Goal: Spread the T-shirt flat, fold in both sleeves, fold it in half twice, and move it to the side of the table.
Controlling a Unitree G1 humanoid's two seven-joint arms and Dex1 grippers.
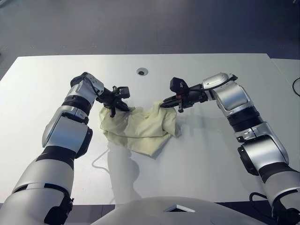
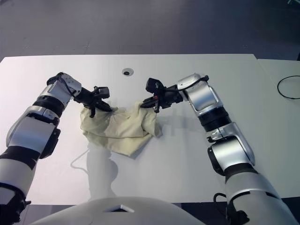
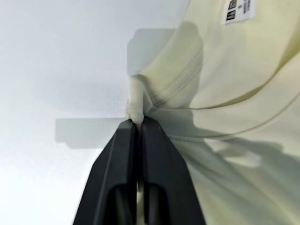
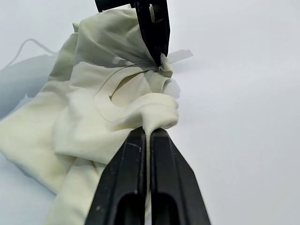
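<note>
There's the left end effector (image 3: 139,123), black fingers pressed tight together with a pinch of cloth squeezed between the tips. That cloth is the soft, pale yellow cotton T-shirt (image 1: 140,129), caught right at a stitched seam. Just beyond those fingertips, on the inside of the garment, sits a small white printed label (image 3: 238,10).

Over to the right end effector (image 4: 149,133), and it's the same story: both black fingers clamped on a thick rolled fold of the shirt, fabric bulging out ahead of the tips. The two end effectors face each other, tips near one another, with a bunched ridge of cloth running between them. Straight ahead of the right one, the left one bites the other end of that ridge.

Both grips sit on the edge of the shirt farthest from the robot. The rest of the garment drops away from them and lies crumpled on the flat white bench (image 1: 211,154), on the robot's side of the end effectors, one corner pointing back toward the robot. It's not spread out at all; it's wrinkled and doubled over itself, and I can't pick out the sleeves. The heap lies below and between the two end effectors, around the middle of the bench.

Past the end effectors, farther from the robot, there's a small round grey cable port (image 1: 142,71) set into the bench top, well apart from the cloth. Out beyond the right arm, on the neighbouring white surface, lies a loop of thin black cable (image 2: 288,87).
</note>
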